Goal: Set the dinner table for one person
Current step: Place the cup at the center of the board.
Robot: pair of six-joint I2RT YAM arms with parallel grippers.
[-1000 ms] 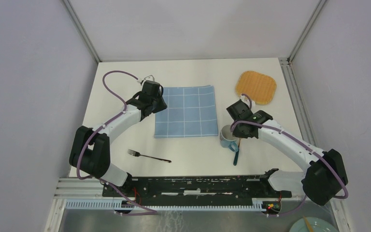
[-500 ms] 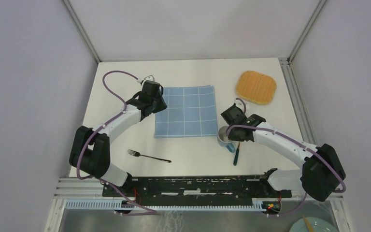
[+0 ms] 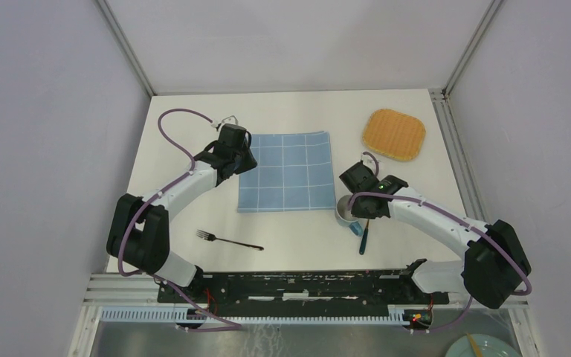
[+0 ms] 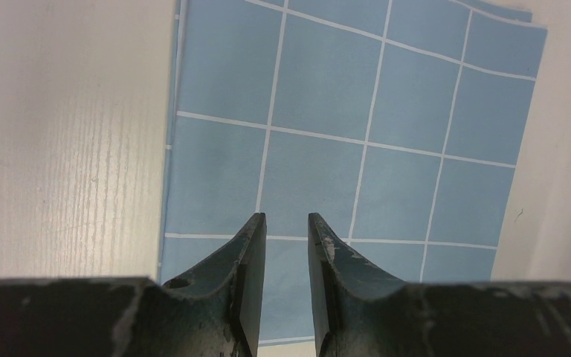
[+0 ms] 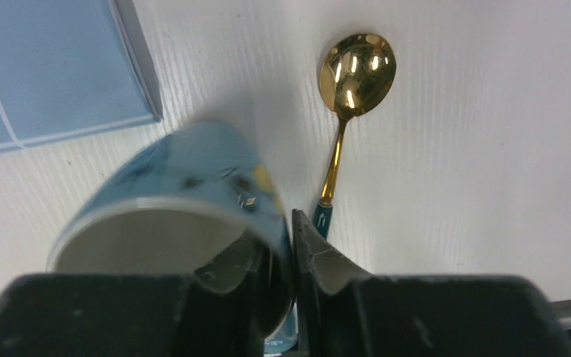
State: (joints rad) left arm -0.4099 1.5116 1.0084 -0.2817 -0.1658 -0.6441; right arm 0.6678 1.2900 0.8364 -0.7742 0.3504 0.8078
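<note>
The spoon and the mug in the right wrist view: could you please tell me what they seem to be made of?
The spoon: probably metal, polished gold finish, given mirror-like highlights in its bowl; teal handle coating unclear. The mug: likely glazed ceramic, glossy patterned blue outside, pale inside, with soft reflections.

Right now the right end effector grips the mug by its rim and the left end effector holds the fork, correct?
Only partly. The right end effector does grip the mug rim, but the left end effector holds nothing: the left wrist view shows it open over the blue checked cloth. The fork lies loose on the dinner table.
</note>
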